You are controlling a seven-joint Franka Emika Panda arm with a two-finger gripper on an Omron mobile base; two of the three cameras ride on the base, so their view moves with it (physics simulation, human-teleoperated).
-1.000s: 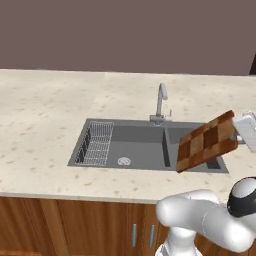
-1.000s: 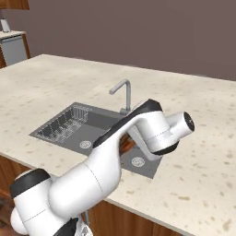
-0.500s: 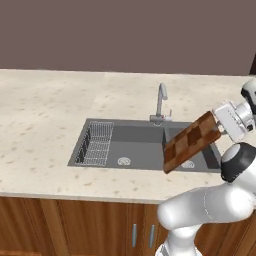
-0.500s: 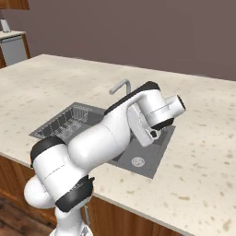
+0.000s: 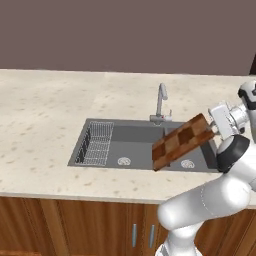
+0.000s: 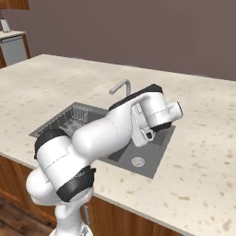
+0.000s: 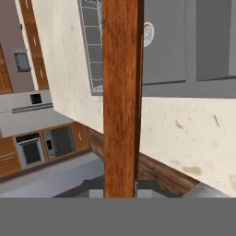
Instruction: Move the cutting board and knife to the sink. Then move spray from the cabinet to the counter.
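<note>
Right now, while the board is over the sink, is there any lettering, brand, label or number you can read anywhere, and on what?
None can be read.
cutting board, held in the hand: bare wood, no mark.
sink and faucet: no lettering.
Appliances across the room in the hand view: panels too small and blurred to read.

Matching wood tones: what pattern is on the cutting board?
Reddish-brown patchwork of lighter and darker blocks on the cutting board, clearest in the left base view.
</note>
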